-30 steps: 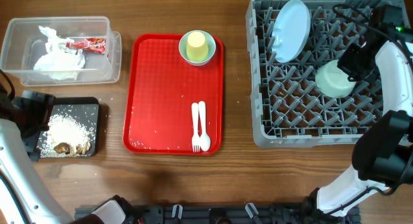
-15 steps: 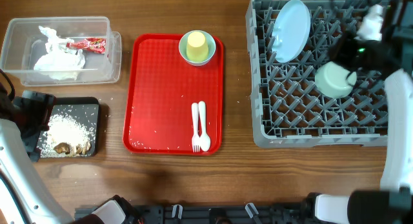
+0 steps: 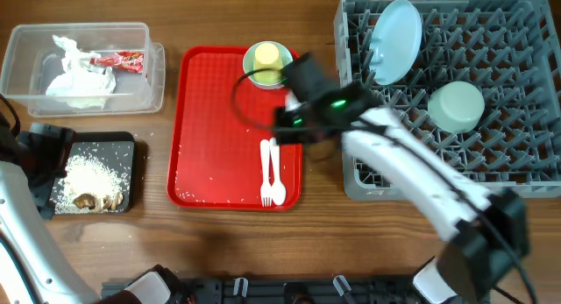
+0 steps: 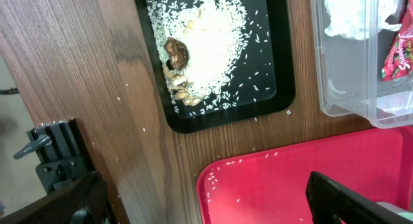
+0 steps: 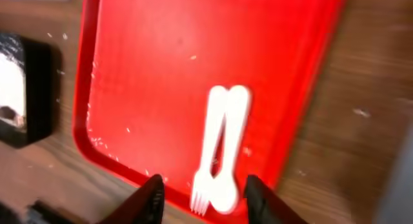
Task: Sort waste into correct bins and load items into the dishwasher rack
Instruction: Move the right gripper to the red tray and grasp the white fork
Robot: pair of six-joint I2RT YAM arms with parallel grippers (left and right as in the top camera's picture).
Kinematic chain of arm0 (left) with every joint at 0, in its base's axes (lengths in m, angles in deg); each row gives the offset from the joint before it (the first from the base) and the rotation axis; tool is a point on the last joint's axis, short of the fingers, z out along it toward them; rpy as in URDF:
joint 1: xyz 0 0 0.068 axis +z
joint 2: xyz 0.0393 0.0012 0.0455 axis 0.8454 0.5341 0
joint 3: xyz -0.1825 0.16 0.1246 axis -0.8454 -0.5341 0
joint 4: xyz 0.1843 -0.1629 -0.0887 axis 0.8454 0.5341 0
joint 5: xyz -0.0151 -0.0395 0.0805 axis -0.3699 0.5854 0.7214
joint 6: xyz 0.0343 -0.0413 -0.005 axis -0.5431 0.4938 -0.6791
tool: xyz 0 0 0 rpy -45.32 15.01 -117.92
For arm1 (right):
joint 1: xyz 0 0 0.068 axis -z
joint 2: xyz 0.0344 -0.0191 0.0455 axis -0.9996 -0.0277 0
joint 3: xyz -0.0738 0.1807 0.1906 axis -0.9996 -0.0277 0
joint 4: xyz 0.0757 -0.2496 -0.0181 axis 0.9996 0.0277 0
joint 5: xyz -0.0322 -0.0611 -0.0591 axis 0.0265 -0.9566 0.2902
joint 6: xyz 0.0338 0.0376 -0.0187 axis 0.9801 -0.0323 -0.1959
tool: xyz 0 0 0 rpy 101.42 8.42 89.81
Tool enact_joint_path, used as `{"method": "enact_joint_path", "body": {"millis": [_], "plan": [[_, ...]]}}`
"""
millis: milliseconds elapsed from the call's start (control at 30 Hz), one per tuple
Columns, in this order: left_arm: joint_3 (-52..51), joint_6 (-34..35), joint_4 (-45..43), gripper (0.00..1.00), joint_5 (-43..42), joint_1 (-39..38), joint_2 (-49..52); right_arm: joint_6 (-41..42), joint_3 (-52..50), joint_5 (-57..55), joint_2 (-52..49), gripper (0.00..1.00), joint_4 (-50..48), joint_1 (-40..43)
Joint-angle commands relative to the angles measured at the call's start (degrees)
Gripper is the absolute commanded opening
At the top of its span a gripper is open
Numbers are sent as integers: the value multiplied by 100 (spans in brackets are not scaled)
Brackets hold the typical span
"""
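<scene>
The table (image 3: 219, 251) is brown wood with a strong grain, and loose rice grains are scattered over it near the black tray (image 4: 284, 56). Of the room little shows: only a pale blurred strip beyond the table's edge and a black bracket (image 4: 58, 153) there. The black tray holds a heap of white rice (image 4: 213, 37) with brown lumps (image 4: 175, 56) at one side. Just beside it, the clear tub (image 3: 26, 85) holds the crumpled napkin (image 3: 77, 83) and the red-and-white wrapper (image 3: 116, 60). On the red tray (image 3: 210, 137) the white fork (image 5: 210, 140) and spoon (image 5: 233, 133) lie side by side, touching, near the front edge. At the far edge the yellow-green cup (image 3: 267, 63) sits in the small bowl (image 3: 251, 69). In the grey rack (image 3: 526, 120) the pale blue plate (image 3: 394, 41) stands tilted among the pegs, and the bowl (image 3: 456, 107) lies upside down, apart from it. The right gripper (image 5: 205, 201) hangs over the fork and spoon with its jaws spread and nothing in them (the cutlery shows between them in its wrist view). The left gripper (image 4: 206, 204) is over the table by the black tray, spread wide and empty.
</scene>
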Motion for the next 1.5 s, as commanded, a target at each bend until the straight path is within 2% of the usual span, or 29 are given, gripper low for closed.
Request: {"method": "enact_joint_path", "body": {"millis": [0, 133, 233, 400, 767, 833, 967, 1033, 1267, 1467], "plan": [[46, -28, -2, 100, 37, 37, -2, 693, -42, -778, -612, 59, -358, -614], [46, -26, -2, 100, 37, 37, -2, 914, -42, -994, -1163, 55, -629, -905], [46, -28, 0, 100, 37, 37, -2, 1091, -42, -1025, -1543, 47, -632, -918], [46, -28, -2, 100, 37, 37, -2, 1091, -42, -1034, -1731, 42, -542, -920], [46, -28, -2, 100, 37, 37, -2, 1200, -42, -774, -2105, 40, -254, -1106], [46, -28, -2, 100, 37, 37, -2, 1213, -42, -765, -2105, 35, -216, -1106], [46, -28, -2, 100, 37, 37, -2, 1239, -42, -756, -2109, 17, -184, -1110], [46, -28, -2, 100, 37, 37, -2, 1241, -42, -756, -2109, 13, -184, -1139], [46, -26, -2, 100, 37, 37, -2, 1335, 7, -730, -2109, 10, -179, -1174], [46, -28, -2, 100, 37, 37, -2, 1132, 605, -715, -2020, 9, 313, -975]]}}
